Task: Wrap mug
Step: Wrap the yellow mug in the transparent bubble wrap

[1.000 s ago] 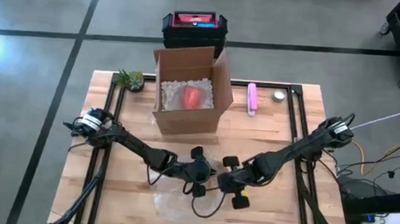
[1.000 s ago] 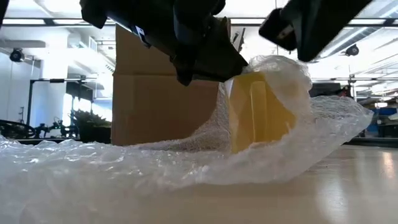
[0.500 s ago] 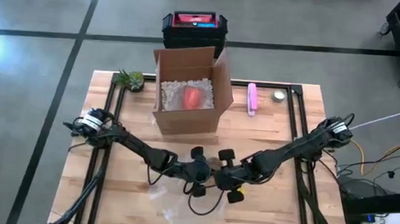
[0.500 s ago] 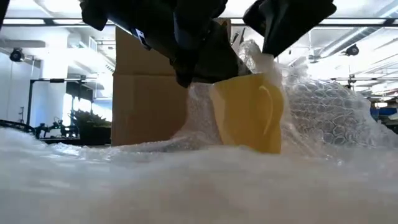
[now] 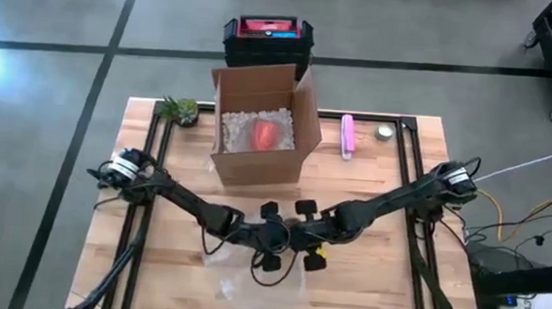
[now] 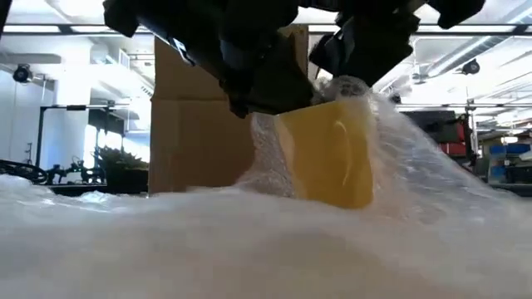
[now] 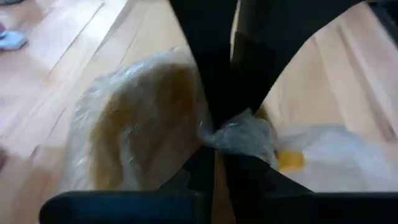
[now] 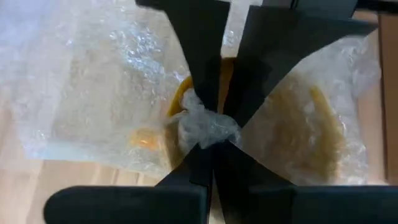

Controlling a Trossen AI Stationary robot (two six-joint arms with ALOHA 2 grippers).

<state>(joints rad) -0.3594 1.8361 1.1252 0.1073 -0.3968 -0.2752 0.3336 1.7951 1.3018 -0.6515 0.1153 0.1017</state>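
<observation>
We saw the left gripper (image 7: pixel 219 134) pinched on bubble wrap (image 6: pixel 125 241), right gripper (image 8: pixel 208 127) likewise pinching it; yellow mug (image 6: pixel 328 154) half covered

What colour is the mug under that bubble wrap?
Yellow. The mug shows best in the low view, partly covered by clear bubble wrap.

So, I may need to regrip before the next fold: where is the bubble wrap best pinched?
Probably at a bunched edge near the mug, from above. The bubble wrap lies slack and flat elsewhere, but gathers into a raised wad where the left gripper and right gripper each pinch it beside the tilted mug.
</observation>
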